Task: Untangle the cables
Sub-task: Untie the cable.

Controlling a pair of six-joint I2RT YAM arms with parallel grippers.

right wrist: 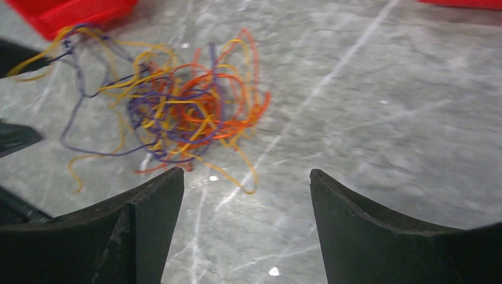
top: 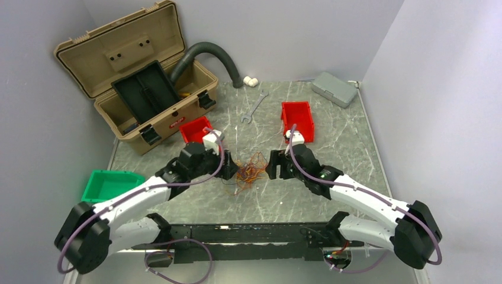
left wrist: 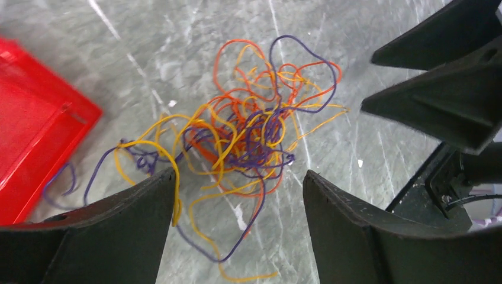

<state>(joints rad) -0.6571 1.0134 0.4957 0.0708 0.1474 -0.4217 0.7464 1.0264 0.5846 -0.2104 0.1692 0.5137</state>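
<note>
The cables (top: 251, 168) lie as a small tangle of thin orange, yellow and purple strands on the marble tabletop, between my two grippers. My left gripper (top: 234, 168) stands open just left of the tangle. In the left wrist view the cables (left wrist: 248, 136) spread ahead of the left gripper (left wrist: 240, 173), loose ends trail between the jaws, and one yellow strand hangs against the left finger. My right gripper (top: 271, 165) stands open on the tangle's right. In the right wrist view the cables (right wrist: 183, 115) lie ahead and to the left of the right gripper (right wrist: 245, 171), with only bare table between its jaws.
An open tan toolbox (top: 136, 77) and a grey hose (top: 213, 56) stand at the back left. A wrench (top: 253, 107) lies behind the tangle. Two red bins (top: 194, 129) (top: 298, 120), a green bin (top: 109, 184) and a grey case (top: 334, 89) sit around.
</note>
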